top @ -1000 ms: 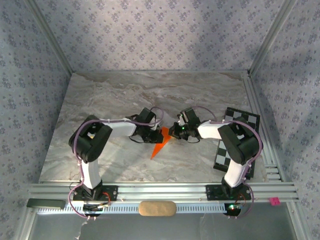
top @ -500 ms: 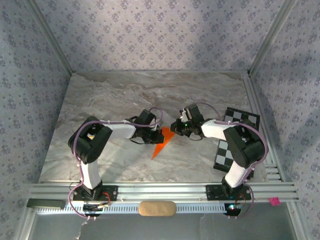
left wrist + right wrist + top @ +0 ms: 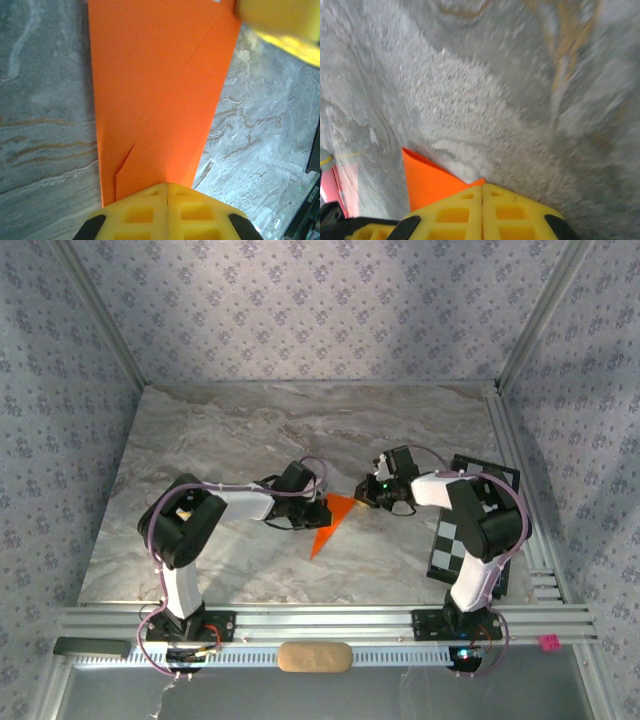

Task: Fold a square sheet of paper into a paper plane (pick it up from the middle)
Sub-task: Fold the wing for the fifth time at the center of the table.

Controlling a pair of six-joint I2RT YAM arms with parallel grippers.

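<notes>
The square sheet of paper [image 3: 330, 528] is bright orange and folded into a slim paper plane shape. It lies mid-table with its sharp tip toward the near edge. My left gripper [image 3: 320, 510] is shut on the left side of its wide end. In the left wrist view the creased orange paper [image 3: 155, 90] fans out from the closed yellow fingertips of the left gripper [image 3: 167, 186]. My right gripper [image 3: 364, 497] is shut on the paper's right corner. In the right wrist view an orange corner [image 3: 427, 182] sticks out from under the closed right gripper [image 3: 482, 187].
A black-and-white checkerboard card [image 3: 470, 530] lies at the right, partly under the right arm. A small pink stick [image 3: 548, 642] and a tan pad [image 3: 314, 657] sit on the front rail. Patterned walls enclose the marble table [image 3: 220, 430].
The right gripper has moved to the right and slightly farther back. The orange paper and the left gripper have shifted a little to the right with it.
</notes>
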